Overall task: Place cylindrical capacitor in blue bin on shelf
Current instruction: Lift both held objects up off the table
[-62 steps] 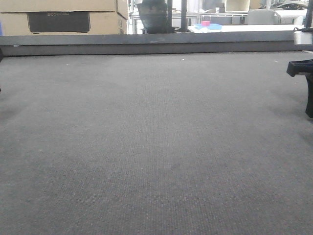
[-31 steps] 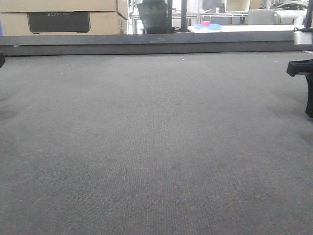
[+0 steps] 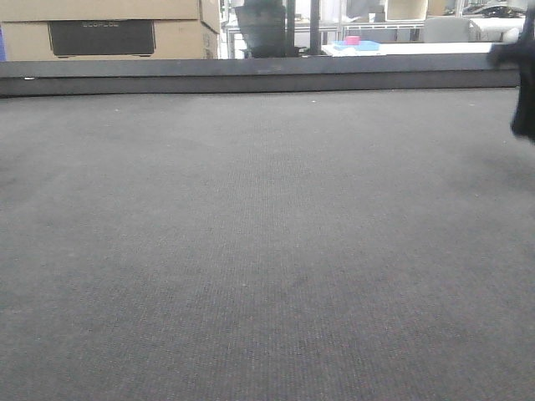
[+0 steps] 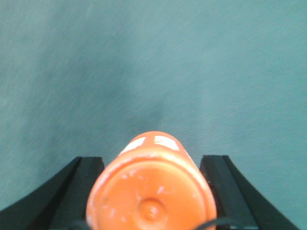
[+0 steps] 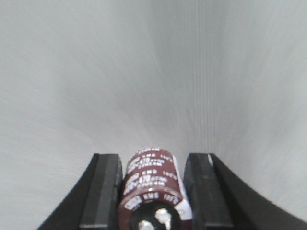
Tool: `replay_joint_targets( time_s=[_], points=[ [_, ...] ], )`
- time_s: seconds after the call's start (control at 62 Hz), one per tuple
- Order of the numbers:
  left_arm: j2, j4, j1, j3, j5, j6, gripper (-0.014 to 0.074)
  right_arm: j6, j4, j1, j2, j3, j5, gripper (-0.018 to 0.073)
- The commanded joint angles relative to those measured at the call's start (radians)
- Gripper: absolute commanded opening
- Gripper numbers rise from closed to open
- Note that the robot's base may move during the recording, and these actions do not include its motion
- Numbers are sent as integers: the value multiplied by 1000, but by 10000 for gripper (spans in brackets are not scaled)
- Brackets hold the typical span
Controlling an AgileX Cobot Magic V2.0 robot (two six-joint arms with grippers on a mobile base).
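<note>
A dark brown cylindrical capacitor (image 5: pixel 151 179) with white print lies lengthwise between the black fingers of my right gripper (image 5: pixel 153 157), which is shut on it above the grey mat (image 5: pixel 144 72). In the front view that right gripper (image 3: pixel 525 92) is a dark blur at the right edge. My left gripper (image 4: pixel 152 160) is shut on an orange cylinder (image 4: pixel 151 196), whose round end faces the camera, over the mat. The blue bin and the shelf are out of view.
The grey mat (image 3: pixel 267 251) fills the front view, with a dark grey rail (image 3: pixel 251 75) along its far edge. Behind it stand cardboard boxes (image 3: pixel 100 29) and, far off, a white table with a small blue and pink thing (image 3: pixel 358 43).
In the front view my right gripper has risen and is now motion-blurred at the right edge. The sliver of the left arm at the left edge is gone.
</note>
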Motion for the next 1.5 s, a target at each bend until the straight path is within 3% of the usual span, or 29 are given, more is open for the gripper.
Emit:
replay_joint_targets(
  time_s=[0.0, 0.339, 0.468, 0.968, 1.484],
  points=[
    [-61, -50, 5, 61, -83, 33, -111, -2, -5, 15, -72, 45, -84, -162],
    [-343, -95, 5, 357, -414, 33, -111, -2, -14, 42, -339, 332, -465, -162],
    [-466, -95, 5, 444, -487, 33, -111, -2, -15, 42, -435, 413, -536, -162],
    [-927, -95, 5, 509, -505, 33, -111, -2, -51, 42, -814, 458, -581, -162],
    [-1129, -95, 5, 509, -507, 33, -111, -2, -51, 42, -1114, 458, -551, -162]
  ],
)
